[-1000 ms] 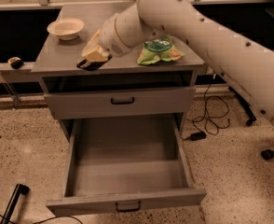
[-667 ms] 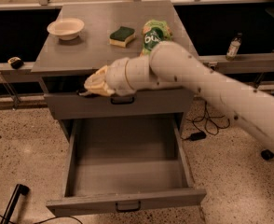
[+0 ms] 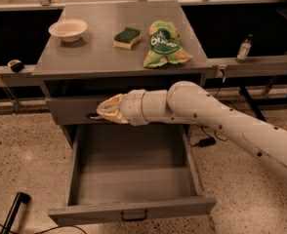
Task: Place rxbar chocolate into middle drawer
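Note:
My gripper [image 3: 103, 112] hangs in front of the upper handled drawer [image 3: 68, 112], just above the back left of the open middle drawer [image 3: 133, 209]. Its pale fingers are drawn together to a point. A thin dark sliver at their tip, the rxbar chocolate [image 3: 92, 116], sticks out to the left; most of it is hidden in the fingers. The middle drawer is pulled far out, its grey floor [image 3: 133, 172] is bare, and its small dark handle [image 3: 133, 216] faces me. My arm hides the upper drawer's handle.
On the cabinet top [image 3: 94, 57] stand a pale bowl [image 3: 68, 29], a green-and-yellow sponge [image 3: 127, 37] and a green bag [image 3: 164, 44]. A small bottle [image 3: 244, 48] stands on the ledge at right. A black bar [image 3: 15, 207] lies on the floor at left.
My gripper has come down from the cabinet top with the dark bar and now sits lower, in front of the upper drawer.

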Robot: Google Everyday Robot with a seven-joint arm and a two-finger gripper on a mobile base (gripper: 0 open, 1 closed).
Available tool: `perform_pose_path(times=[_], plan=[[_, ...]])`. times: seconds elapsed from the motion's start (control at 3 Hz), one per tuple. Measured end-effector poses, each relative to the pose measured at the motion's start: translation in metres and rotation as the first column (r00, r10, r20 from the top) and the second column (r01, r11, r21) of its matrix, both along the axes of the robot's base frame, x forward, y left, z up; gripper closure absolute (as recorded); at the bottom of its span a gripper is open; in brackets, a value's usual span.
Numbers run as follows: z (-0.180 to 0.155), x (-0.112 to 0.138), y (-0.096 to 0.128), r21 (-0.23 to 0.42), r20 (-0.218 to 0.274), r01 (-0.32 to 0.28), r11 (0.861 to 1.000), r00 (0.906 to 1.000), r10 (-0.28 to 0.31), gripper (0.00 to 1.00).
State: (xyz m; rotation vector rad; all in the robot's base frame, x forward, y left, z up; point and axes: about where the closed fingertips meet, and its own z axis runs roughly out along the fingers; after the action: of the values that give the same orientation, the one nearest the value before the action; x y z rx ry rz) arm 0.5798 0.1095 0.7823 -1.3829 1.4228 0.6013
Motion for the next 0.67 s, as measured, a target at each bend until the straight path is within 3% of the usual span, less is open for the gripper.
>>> perform_pose_path(times=[0.33, 0.67], plan=[[-0.038, -0.002, -0.004, 0.035, -0.033, 0.008, 0.999, 0.9994, -0.007, 1.00], [-0.121, -0.010, -0.021, 0.099, -0.088, -0.010, 0.995, 0.9959, 0.019, 1.00]])
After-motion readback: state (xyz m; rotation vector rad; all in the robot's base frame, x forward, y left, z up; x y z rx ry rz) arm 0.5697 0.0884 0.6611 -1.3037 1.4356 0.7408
